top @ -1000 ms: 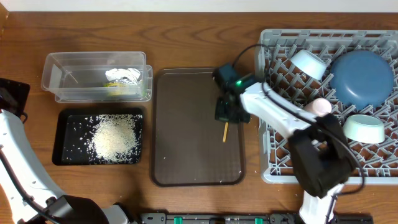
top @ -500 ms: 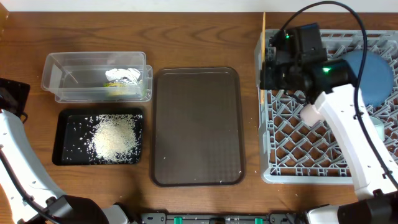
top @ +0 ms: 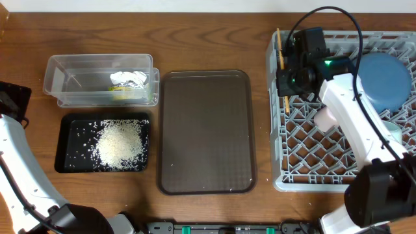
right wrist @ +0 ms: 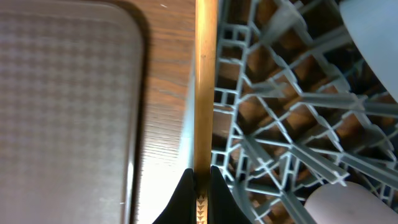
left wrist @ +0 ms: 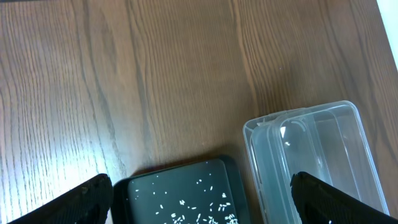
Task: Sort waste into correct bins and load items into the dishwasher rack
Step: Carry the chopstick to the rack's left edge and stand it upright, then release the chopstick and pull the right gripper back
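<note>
My right gripper (top: 286, 83) is shut on the thin wooden stick (top: 280, 49) and holds it above the left rim of the grey dishwasher rack (top: 344, 162). In the right wrist view the stick (right wrist: 205, 87) runs straight up from the pinched fingertips (right wrist: 186, 186), along the rack's edge (right wrist: 280, 124). The dark-blue dish (top: 385, 81), the pink cup (top: 323, 119) and part of the mint bowl (top: 392, 133) are in the rack. The rice (top: 119, 144) lies in the black tray (top: 65, 159). A wrapper (top: 127, 83) is in the clear tub (top: 65, 78). My left gripper (left wrist: 200, 180) is open to the left of the black tray.
The brown serving tray (top: 207, 132) lies between the bins and the rack, with a few grains near its front edge. The left arm (top: 13, 130) stands at the table's left edge. The right arm crosses the rack's right half and hides what lies under it.
The right gripper has carried the stick from the brown tray up to the rack's left rim, then shifted a little toward the front. The left arm has not moved.
</note>
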Robot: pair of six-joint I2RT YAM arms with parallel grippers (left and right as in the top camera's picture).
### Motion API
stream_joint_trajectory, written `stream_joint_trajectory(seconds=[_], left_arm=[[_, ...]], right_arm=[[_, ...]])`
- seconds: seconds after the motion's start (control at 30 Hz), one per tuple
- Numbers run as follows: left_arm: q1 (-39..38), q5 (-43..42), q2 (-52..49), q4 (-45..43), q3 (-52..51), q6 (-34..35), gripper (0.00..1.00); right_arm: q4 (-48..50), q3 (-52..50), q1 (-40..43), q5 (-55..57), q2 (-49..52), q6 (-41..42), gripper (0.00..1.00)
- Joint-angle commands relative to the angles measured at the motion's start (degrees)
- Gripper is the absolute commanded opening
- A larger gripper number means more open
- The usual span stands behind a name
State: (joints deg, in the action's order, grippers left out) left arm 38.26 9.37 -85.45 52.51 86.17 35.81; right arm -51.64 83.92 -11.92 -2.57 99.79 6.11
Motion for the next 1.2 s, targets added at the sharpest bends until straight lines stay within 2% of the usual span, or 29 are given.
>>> stream_joint_trajectory(seconds=[0.0,0.1,0.17,0.23,0.3,0.37,0.4,0.47,0.53,0.7,0.83,1.17], left_arm=[[0.2,0.2,-0.2,0.2,0.3,0.1,0.94],[0.2,0.2,-0.2,0.2,0.3,0.1,0.94],[0.2,0.2,-0.2,0.2,0.3,0.1,0.94],[0.2,0.2,-0.2,0.2,0.3,0.1,0.94],[0.2,0.2,-0.2,0.2,0.3,0.1,0.94],[0.2,0.2,-0.2,0.2,0.3,0.1,0.94],[0.2,0.2,-0.2,0.2,0.3,0.1,0.94],[0.2,0.2,-0.2,0.2,0.3,0.1,0.94],[0.2,0.2,-0.2,0.2,0.3,0.1,0.94],[0.2,0.2,-0.2,0.2,0.3,0.1,0.94],[0.2,0.2,-0.2,0.2,0.3,0.1,0.94],[0.2,0.2,-0.2,0.2,0.3,0.1,0.94]], right_arm=[[-0.2,-0.3,1.1,1.5,1.6,0.7,0.01],[-0.2,-0.4,1.6,1.2,2.5,0.7,0.01],[-0.2,-0.4,1.6,1.2,3.0,0.7,0.05],[-0.2,-0.4,1.6,1.2,3.3,0.7,0.20],[-0.3,-0.4,1.4,1.2,3.4,0.8,0.39],[-0.4,-0.4,1.4,1.2,3.4,1.9,0.66],[-0.7,-0.4,1.4,1.1,3.4,2.5,0.75],[-1.4,-0.4,1.4,1.0,3.4,3.8,0.84],[-2.0,-0.4,1.4,0.9,3.4,5.1,0.86],[-4.3,-0.3,0.7,-3.8,0.9,5.7,0.76],[-8.0,-0.3,-0.9,-4.5,-4.3,6.1,0.74],[-21.2,-1.9,-4.1,0.6,-24.2,7.5,0.84]])
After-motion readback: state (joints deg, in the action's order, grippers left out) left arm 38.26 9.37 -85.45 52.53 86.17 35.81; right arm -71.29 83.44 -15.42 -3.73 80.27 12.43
